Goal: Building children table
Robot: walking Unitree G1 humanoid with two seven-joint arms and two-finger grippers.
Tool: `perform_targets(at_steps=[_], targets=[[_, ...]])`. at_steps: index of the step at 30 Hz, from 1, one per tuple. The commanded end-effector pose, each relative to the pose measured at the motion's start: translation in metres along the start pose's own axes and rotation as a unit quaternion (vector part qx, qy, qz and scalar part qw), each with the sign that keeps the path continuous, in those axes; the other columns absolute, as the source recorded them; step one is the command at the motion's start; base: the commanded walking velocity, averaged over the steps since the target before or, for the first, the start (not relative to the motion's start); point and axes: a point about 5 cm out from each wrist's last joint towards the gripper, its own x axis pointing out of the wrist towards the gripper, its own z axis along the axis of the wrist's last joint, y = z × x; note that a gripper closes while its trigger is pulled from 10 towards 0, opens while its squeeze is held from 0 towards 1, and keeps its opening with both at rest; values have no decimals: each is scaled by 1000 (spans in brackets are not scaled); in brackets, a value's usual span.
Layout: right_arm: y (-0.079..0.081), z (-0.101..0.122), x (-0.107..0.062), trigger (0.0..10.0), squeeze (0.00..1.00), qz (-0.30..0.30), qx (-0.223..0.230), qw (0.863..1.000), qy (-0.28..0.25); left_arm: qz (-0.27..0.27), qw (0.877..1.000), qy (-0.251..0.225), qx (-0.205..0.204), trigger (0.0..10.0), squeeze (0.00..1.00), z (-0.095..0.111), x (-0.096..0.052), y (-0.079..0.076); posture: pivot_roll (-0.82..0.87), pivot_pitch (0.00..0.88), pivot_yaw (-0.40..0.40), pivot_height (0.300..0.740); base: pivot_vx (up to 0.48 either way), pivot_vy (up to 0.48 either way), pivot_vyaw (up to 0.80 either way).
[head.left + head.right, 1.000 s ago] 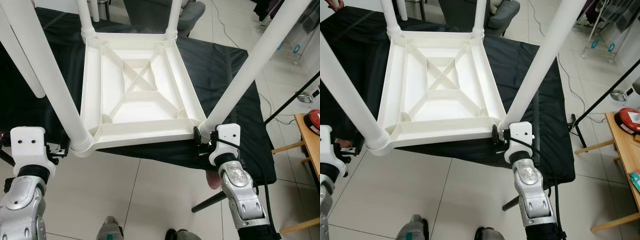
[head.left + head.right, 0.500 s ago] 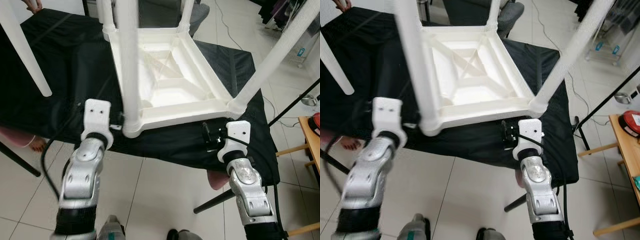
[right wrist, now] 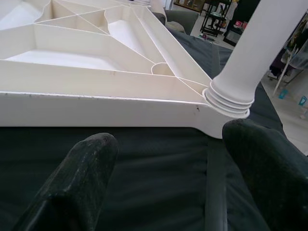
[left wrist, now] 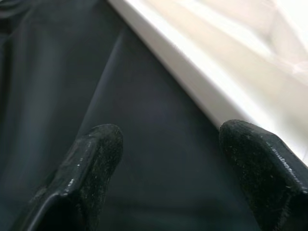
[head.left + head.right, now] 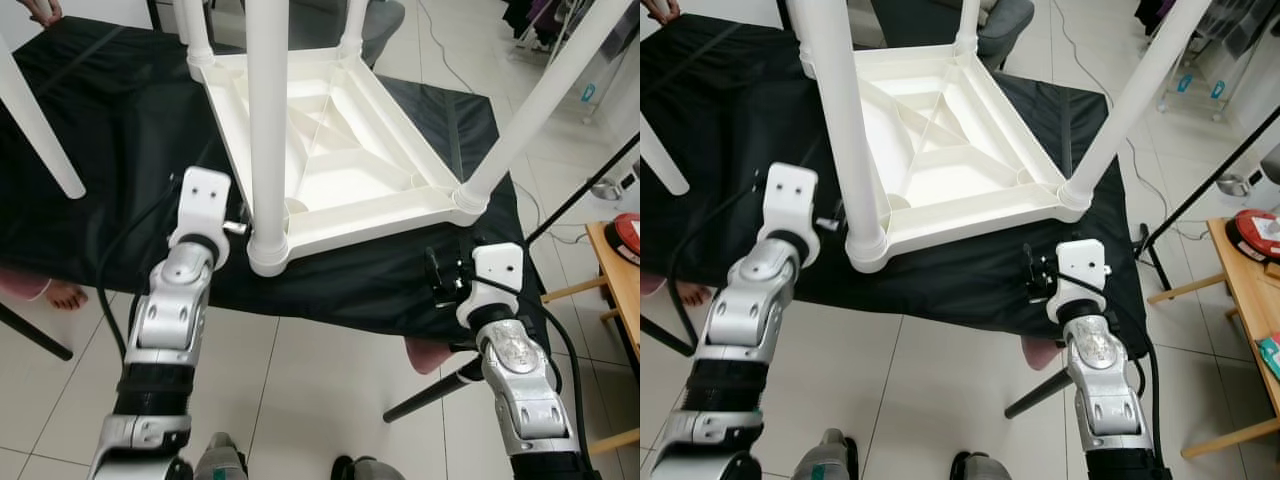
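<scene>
Both grippers wide, empty: left gripper (image 4: 166, 159), right gripper (image 3: 168, 163) beside upturned table (image 5: 350, 170).

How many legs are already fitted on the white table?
4: near left leg, near right leg, far left leg, far right leg. One loose leg lies aside.

White plastic children's table (image 5: 340, 165) lies upside down on a black cloth-covered surface (image 5: 110, 150), ribbed X-braced underside facing up, four round white legs (image 5: 266, 120) screwed into its corner sockets and pointing up, the whole top turned at an angle to the cloth's near edge.
</scene>
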Motion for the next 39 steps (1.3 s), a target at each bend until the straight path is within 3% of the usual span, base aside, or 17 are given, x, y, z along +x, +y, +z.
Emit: perform_targets(at_steps=[1, 3, 5, 11, 13, 15, 17, 18, 19, 20, 25, 26, 30, 35, 39], targets=[[0, -1, 1, 10000, 0, -2, 3, 1000, 0, -5, 1000, -15, 12, 10000, 0, 3, -3, -2, 164, 110, -62, 740, 0, 0, 0], [6, 0, 4, 10000, 0, 5, 6, 1000, -3, -25, 999, -18, 19, 10000, 0, 0, -8, -6, 171, 108, -68, 740, 0, 0, 0], [21, 5, 10, 10000, 0, 25, 22, 999, -14, -50, 998, -17, 20, 10000, 0, -4, -15, -14, 189, 101, -79, 740, 0, 0, 0], [33, 9, 13, 10000, 0, 40, 32, 998, -21, -28, 999, 4, 26, 10000, 0, -11, -18, -12, 189, 95, -76, 740, 0, 0, 0], [26, 8, 13, 10000, 0, 28, 29, 999, -19, -73, 996, 15, 50, 10000, 0, -17, -39, -1, 184, 99, -71, 740, 0, 0, 0], [26, 8, 13, 10000, 0, 28, 29, 999, -19, -73, 996, 15, 50, 10000, 0, -17, -39, -1, 184, 99, -71, 740, 0, 0, 0], [17, 4, 11, 10000, 0, 17, 22, 1000, -13, -136, 989, 7, 59, 10000, 0, -15, -64, 4, 197, 112, -71, 740, 0, 0, 0], [17, 4, 11, 10000, 0, 17, 22, 1000, -13, -136, 989, 7, 59, 10000, 0, -15, -64, 4, 197, 112, -71, 740, 0, 0, 0], [14, 3, 11, 10000, 0, 14, 19, 1000, -11, -153, 987, 2, 59, 10000, 0, -12, -75, 5, 197, 112, -71, 740, 0, 0, 0], [12, 2, 11, 10000, 0, 13, 18, 1000, -9, -160, 986, -2, 56, 10000, 1000, -9, -84, 4, 209, 122, -75, 740, 0, 0, 0], [12, 1, 14, 10000, 0, 16, 17, 1000, -8, -186, 982, -40, 18, 10000, 1000, 8, -93, -15, 221, 127, -84, 740, 0, 0, 0], [14, 1, 16, 10000, 0, 20, 18, 1000, -9, -188, 980, -65, -4, 10000, 0, 20, -90, -24, 224, 129, -87, 740, 0, 0, 0], [18, 3, 19, 10000, 0, 25, 21, 999, -11, -169, 980, -100, -32, 10000, 0, 40, -77, -39, 225, 127, -90, 740, 0, 0, 0], [18, 4, 19, 10000, 0, 24, 22, 999, -14, -92, 992, -80, -41, 10000, 0, 41, -54, -38, 212, 123, -86, 740, 0, 0, 0], [16, 3, 19, 10000, 0, 19, 21, 1000, -14, -52, 995, -61, -54, 10000, 0, 42, -45, -34, 201, 121, -79, 740, 0, 0, 0]])
